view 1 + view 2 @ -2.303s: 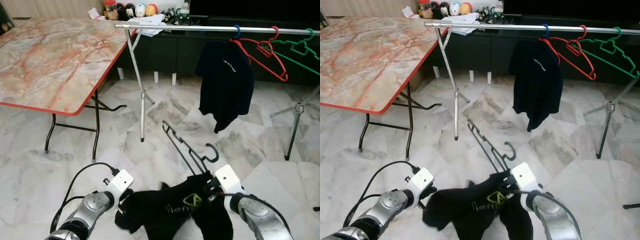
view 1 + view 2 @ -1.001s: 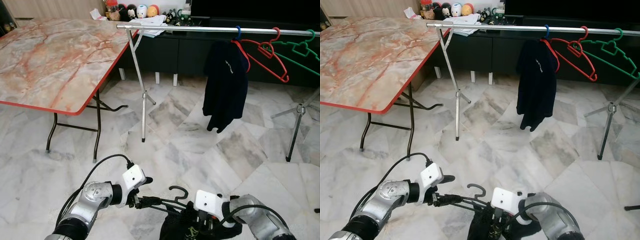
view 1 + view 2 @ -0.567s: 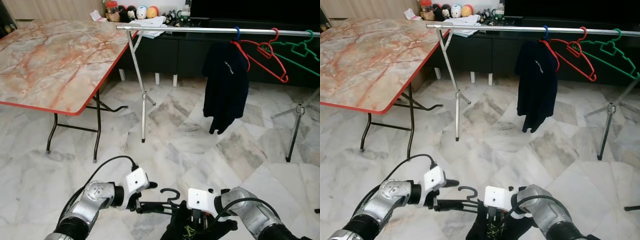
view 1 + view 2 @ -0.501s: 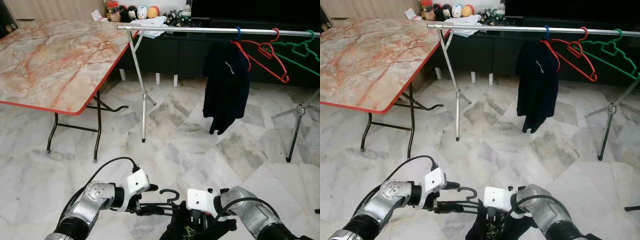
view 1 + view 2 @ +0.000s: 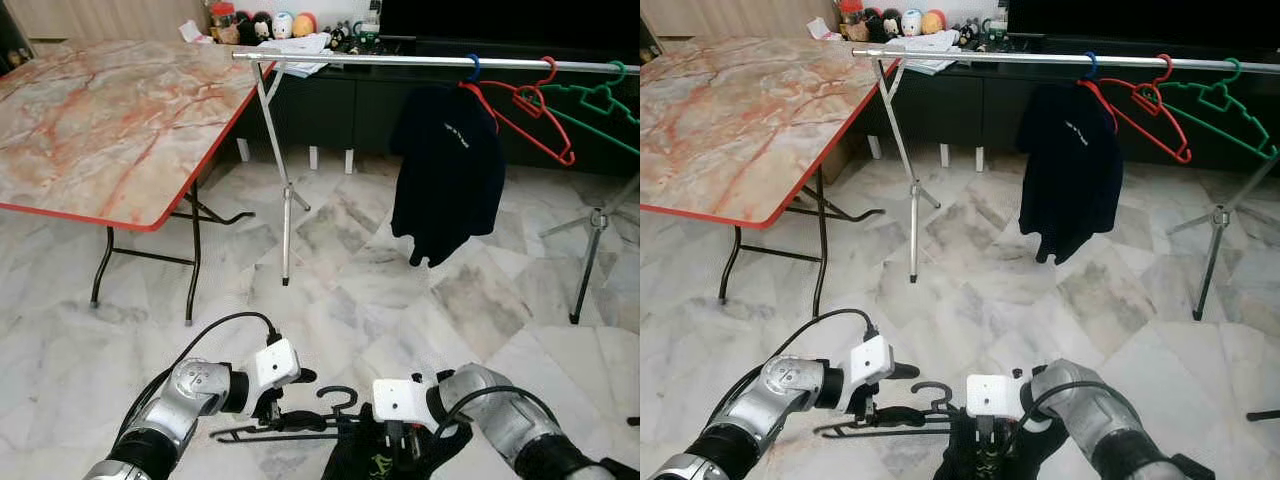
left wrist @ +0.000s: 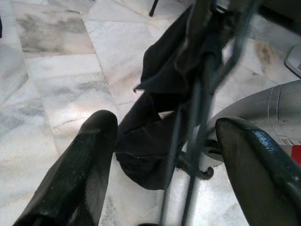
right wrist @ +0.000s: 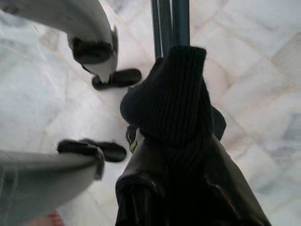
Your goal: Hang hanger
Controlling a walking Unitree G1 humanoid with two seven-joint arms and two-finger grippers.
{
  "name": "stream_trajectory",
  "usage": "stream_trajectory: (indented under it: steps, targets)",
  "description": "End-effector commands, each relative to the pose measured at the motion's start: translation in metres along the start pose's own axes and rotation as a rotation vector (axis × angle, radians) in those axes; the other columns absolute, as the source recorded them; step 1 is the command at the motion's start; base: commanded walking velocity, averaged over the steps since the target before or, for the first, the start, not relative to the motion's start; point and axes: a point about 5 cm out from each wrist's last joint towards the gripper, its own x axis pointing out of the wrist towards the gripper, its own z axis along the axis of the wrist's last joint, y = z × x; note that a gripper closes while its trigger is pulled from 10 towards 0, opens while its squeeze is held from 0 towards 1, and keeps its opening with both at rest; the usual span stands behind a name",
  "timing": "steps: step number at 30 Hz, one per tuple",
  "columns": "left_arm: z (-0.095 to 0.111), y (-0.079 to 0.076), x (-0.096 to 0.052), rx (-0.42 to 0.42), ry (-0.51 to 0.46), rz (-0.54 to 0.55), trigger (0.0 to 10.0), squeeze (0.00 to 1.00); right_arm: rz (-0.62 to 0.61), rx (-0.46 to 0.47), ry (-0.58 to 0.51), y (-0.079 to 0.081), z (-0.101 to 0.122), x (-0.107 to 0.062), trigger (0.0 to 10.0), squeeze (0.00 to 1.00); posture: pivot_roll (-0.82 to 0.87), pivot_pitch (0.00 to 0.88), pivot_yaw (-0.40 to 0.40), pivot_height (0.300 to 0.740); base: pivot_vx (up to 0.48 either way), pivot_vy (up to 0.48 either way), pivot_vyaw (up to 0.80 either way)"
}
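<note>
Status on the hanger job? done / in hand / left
Done: one dark shirt already hangs on the rail, beside empty red and green hangers.
In hand: the black hanger with a black garment is low in front, between the left gripper and right gripper; left fingers spread around it.
Left: lift it and hook it onto the rail.
</note>
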Motion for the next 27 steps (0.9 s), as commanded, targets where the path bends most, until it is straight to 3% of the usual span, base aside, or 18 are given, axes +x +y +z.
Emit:
stream_trajectory:
  steps: [1,27]
  targets:
    - [-0.006,-0.001,-0.003,0.008,0.038,-0.002,10.0,0.00,-0.013,-0.027,-0.007,-0.005,0.006,0.000,10.0,0.00,0.02,0.113,0.046,0.740,0.000,0.000,0.00]
    - [-0.010,-0.001,-0.001,-0.007,0.036,0.053,10.0,0.00,-0.017,-0.105,-0.082,-0.028,0.035,-0.016,10.0,0.00,0.00,0.123,0.032,0.740,0.000,0.000,0.00]
